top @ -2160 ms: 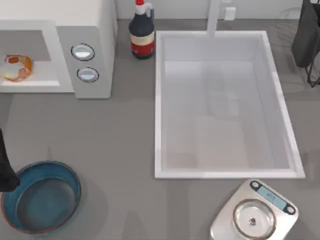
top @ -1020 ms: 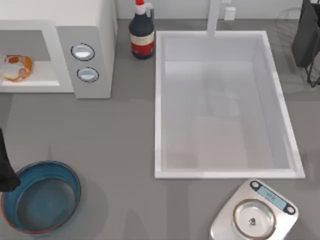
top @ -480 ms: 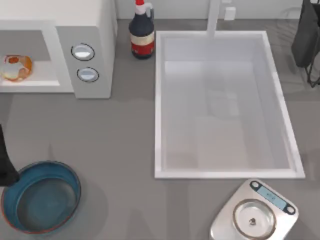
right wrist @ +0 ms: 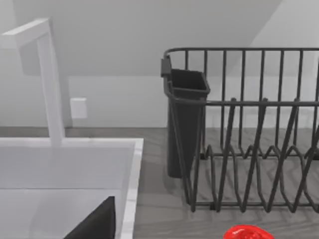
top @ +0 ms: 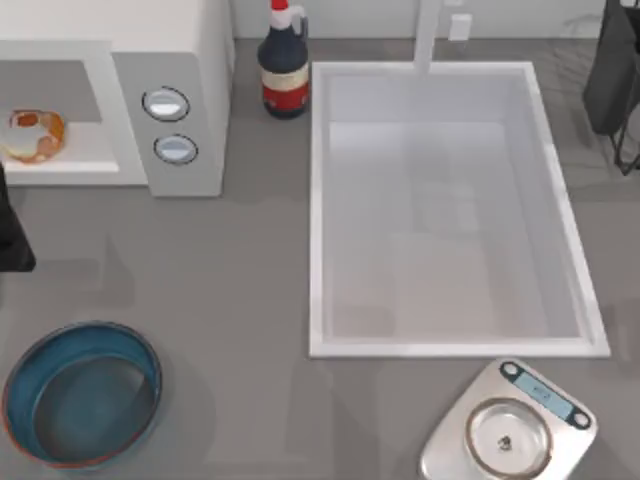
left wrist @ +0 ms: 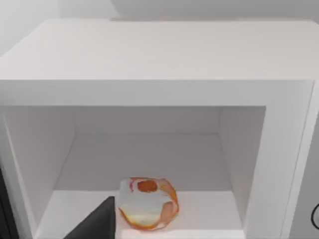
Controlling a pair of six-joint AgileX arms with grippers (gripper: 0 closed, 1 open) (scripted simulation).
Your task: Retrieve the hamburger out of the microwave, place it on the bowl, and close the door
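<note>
In microwave (left wrist: pixel 279 149) cavity: hamburger (left wrist: pixel 148 203), just beyond left gripper (left wrist: pixel 97 224).

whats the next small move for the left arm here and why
Probably ease the left hand forward into the microwave cavity toward the hamburger: the burger sits on the cavity floor, ungrasped, the bowl holds nothing, and the wrist view faces straight into the opening.

Top overhead; left wrist faces microwave (left wrist: pixel 149 99) cavity, shared.
</note>
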